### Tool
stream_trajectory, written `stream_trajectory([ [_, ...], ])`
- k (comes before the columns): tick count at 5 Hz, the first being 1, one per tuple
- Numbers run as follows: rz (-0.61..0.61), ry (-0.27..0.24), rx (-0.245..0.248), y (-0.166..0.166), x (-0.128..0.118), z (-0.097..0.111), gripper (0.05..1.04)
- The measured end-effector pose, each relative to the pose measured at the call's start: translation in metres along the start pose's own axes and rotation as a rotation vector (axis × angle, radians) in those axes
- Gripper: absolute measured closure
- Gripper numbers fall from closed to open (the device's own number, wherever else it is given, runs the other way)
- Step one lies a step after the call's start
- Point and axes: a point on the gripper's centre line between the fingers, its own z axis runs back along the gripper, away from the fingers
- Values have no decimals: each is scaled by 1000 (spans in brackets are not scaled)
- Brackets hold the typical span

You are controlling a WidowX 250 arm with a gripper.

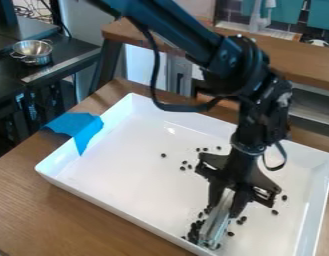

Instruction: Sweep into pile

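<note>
Well to the left, a metal pot (pixel 33 52) sits upright on a black counter (pixel 66 58), beside the wooden table (pixel 33 195) that bears a white tray (pixel 130 190). Blue tape (pixel 78 127) straddles the tray's left rim, one end over the table, a pointed end hanging down the inner wall. Nearer the middle of the tray, a lone bean (pixel 163 155) lies apart from the rest. Just to its right, a few dark beans (pixel 183 168) form a loose cluster, with a short, broken row of others farther back. At the front of the tray, a dense pile (pixel 194 233) of beans gathers close to the wall, against the left side of a pale, shiny scraper (pixel 217 225). The scraper stands tilted, its lower end down among the beans, its upper end clamped between the fingers of the black gripper (pixel 229 204). Above, the black arm (pixel 250 100) slants in from the top edge and bends down over the tray, a dark cable (pixel 155 75) looping off its left side. Behind it runs a wooden shelf (pixel 297 60). Right of the scraper, several stray beans (pixel 241 220) dot the tray floor, two more (pixel 274 212) lying farther right.
</note>
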Motion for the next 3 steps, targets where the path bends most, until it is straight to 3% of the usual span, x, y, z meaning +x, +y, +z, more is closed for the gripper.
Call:
stream_trajectory([
  [1, 1, 2, -3, 4, 2, 0, 736],
  [3, 47, -55, -16, 100, 39, 7, 736],
])
